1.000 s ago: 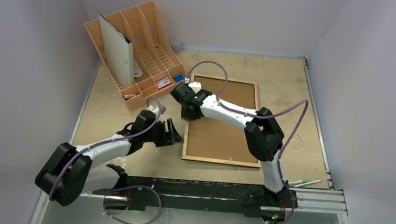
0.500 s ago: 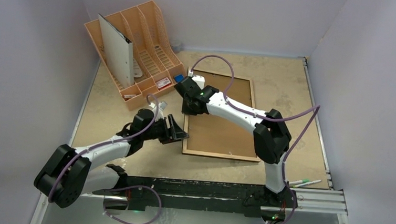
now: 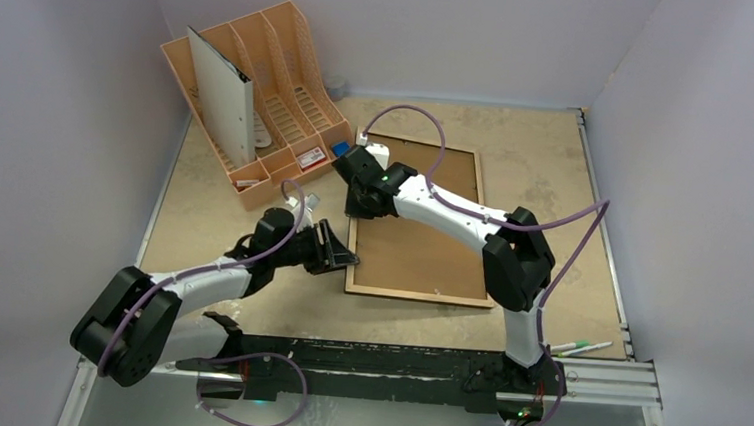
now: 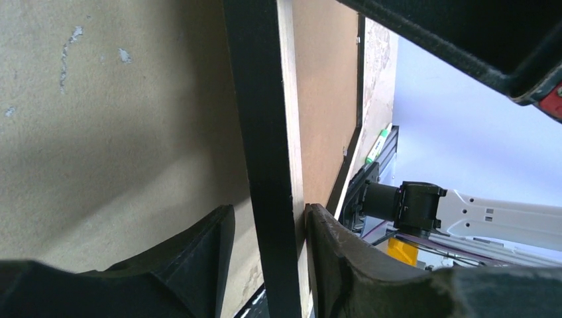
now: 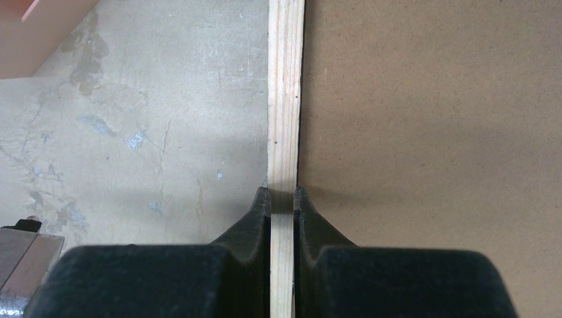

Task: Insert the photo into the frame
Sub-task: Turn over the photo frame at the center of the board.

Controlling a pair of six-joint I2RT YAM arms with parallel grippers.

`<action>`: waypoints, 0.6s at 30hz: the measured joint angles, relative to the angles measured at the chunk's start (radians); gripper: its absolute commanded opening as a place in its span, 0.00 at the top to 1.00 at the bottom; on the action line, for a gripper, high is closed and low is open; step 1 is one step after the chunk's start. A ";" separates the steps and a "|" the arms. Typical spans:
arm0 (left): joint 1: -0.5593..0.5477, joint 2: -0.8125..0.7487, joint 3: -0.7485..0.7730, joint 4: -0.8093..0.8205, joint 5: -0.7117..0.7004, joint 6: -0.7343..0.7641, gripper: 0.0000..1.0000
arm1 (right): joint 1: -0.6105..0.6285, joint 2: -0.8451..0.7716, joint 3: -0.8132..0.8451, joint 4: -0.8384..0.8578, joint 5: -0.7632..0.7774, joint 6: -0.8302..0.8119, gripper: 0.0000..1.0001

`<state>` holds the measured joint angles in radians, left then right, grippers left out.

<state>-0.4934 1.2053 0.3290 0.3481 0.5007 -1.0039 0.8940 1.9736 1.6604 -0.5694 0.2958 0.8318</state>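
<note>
The frame (image 3: 417, 296) is back-up, its left side lifted off the table, light wood rim around a brown backing board (image 3: 415, 256). My right gripper (image 3: 358, 207) is shut on the frame's left rim (image 5: 285, 79) near the middle, its fingertips (image 5: 283, 195) pinching the wood strip. My left gripper (image 3: 345, 256) straddles the same rim near the front corner. In the left wrist view the black edge (image 4: 255, 99) stands between the fingers (image 4: 268, 212): one pad touches the wood side, and a gap remains on the other side. No printed photo shows. I cannot tell whether the white sheet (image 3: 223, 97) standing in the organizer is the photo.
An orange file organizer (image 3: 272, 75) stands at the back left, with small items in its front trays and a blue piece (image 3: 340, 148) close to the frame's far corner. Two pens (image 3: 579, 345) lie by the metal rail (image 3: 393, 359) at the front right.
The right gripper has moved up a little, and the frame's left side has risen with it. The left gripper has advanced onto the front-left rim, its jaws narrowing round it.
</note>
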 measured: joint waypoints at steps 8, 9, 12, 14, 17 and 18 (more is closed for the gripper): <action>0.000 0.018 0.000 0.046 0.040 -0.008 0.77 | -0.004 -0.004 0.000 0.000 -0.021 0.000 1.00; 0.000 0.019 0.000 0.048 0.044 -0.013 0.83 | -0.005 -0.006 -0.001 0.000 -0.022 0.000 0.93; 0.000 0.019 0.002 0.055 0.048 -0.026 1.00 | -0.009 -0.017 -0.011 0.005 -0.022 0.000 0.75; 0.000 0.019 0.010 0.047 0.047 -0.025 1.00 | -0.018 -0.019 -0.011 0.005 -0.019 0.001 0.65; 0.000 0.018 0.031 -0.009 0.041 -0.003 1.00 | -0.034 -0.035 -0.012 0.006 -0.013 -0.005 0.55; 0.000 0.017 0.039 -0.034 0.040 0.004 1.00 | -0.043 -0.048 -0.013 0.006 -0.008 -0.009 0.52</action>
<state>-0.4934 1.2224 0.3683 0.3141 0.5404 -1.0000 0.8509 1.9251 1.6474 -0.5632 0.2878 0.8227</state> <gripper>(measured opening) 0.310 0.391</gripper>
